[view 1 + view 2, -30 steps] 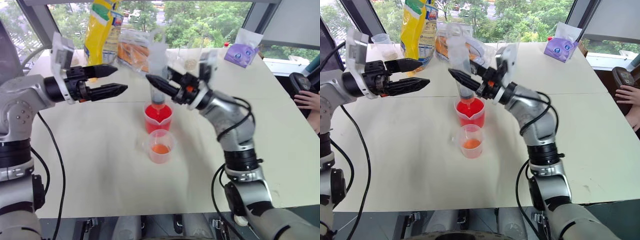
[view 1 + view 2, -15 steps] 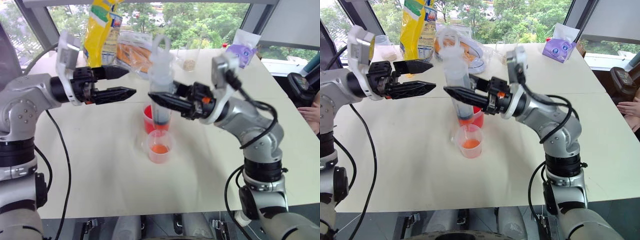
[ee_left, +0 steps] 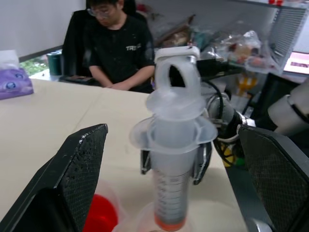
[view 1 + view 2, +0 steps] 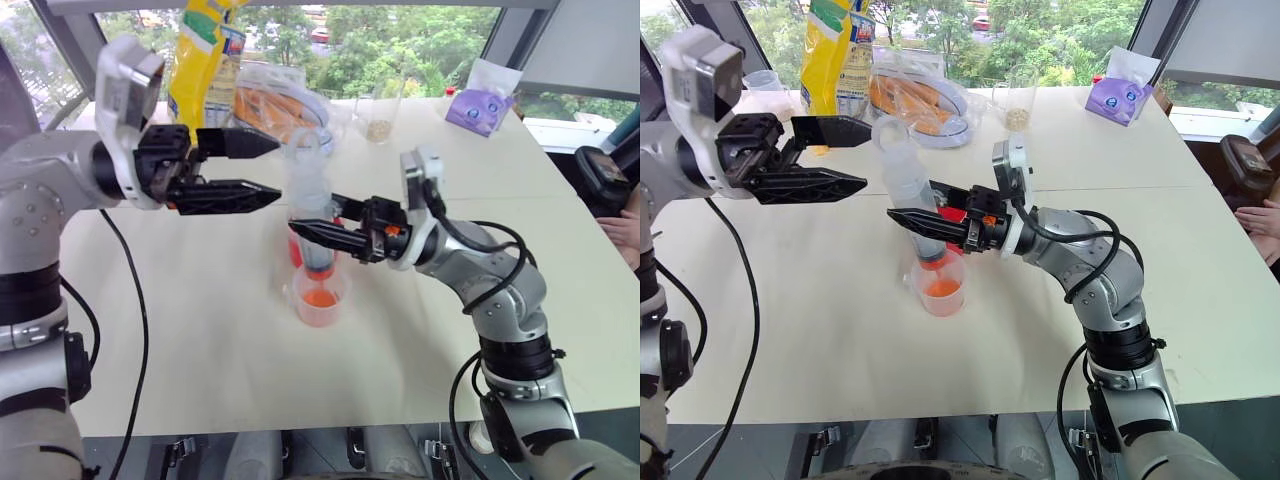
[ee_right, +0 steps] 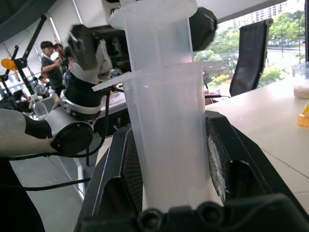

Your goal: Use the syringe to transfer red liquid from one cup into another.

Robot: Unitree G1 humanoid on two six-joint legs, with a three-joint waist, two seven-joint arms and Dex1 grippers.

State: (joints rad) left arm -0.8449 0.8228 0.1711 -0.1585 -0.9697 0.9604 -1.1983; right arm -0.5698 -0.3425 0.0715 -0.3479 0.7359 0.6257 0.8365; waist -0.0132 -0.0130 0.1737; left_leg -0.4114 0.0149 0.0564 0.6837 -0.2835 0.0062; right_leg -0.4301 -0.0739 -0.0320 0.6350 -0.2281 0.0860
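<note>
Over the shorter cup (image 4: 320, 296) stands the syringe (image 4: 312, 215), upright with its orange-red tip at that cup's mouth; a second ago it was raised over the taller red cup (image 4: 296, 247) just behind. Its thick clear barrel shows a little orange-red liquid at the bottom, its plunger sticking out on top. The right gripper (image 4: 315, 237) clamps the barrel, while the left gripper (image 4: 262, 170), jaws wide apart, has drawn nearer the plunger.
</note>
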